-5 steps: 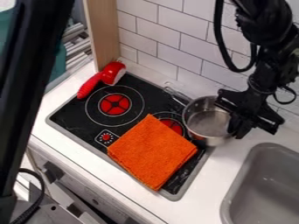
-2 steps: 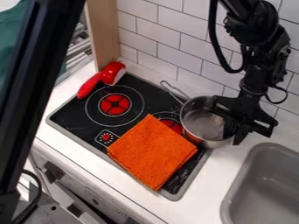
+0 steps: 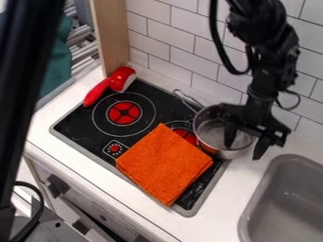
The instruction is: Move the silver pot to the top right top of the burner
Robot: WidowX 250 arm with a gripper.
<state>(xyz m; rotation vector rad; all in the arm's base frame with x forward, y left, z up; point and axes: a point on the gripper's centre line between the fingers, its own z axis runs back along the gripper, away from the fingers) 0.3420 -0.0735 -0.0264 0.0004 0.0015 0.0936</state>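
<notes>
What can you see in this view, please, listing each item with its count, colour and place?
pot: one, silver, at the stove's right corner, handle towards the wall
burners: two, red, on the stove, the right one partly under the cloth
stove: one, black, set in the counter
cloth: one, orange, on the stove
dial: one, red and white, left of the cloth
brush-like item: one, red and white, far left corner
counter: one, white, around the stove
sink: one, grey, lower right
tiled wall: one, white, behind
wooden post: one, tan, upper left
arm: one, black, from the top
pincer: one, black, at the pot's right side
</notes>
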